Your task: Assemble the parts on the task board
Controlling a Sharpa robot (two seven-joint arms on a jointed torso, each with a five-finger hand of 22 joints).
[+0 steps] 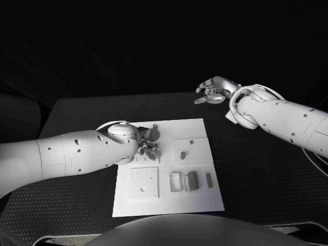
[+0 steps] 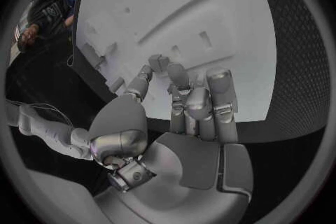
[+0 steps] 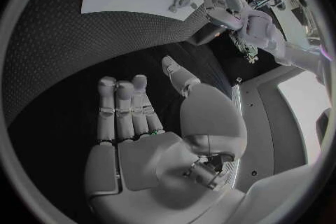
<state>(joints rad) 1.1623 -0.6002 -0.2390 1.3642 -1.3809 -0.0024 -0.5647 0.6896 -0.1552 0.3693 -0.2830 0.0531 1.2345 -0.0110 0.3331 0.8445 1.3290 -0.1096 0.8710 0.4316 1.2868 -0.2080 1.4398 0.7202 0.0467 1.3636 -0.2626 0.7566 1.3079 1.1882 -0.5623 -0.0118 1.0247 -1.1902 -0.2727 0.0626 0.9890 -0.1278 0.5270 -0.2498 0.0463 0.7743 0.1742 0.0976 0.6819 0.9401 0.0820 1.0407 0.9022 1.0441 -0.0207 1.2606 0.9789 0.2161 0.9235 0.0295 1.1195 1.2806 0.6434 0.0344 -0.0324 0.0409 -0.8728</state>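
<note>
Working over the task board (image 1: 197, 128) at frame centre, the left hand (image 1: 148, 143) has fingers together, whether on a part I cannot tell; lower gently. Right hand (image 1: 216, 89), upper right, fingers loosely apart, idle.

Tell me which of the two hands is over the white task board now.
The left hand: its fingers hang above the task board. The right hand is beyond the board's far edge, above the black table.
</note>
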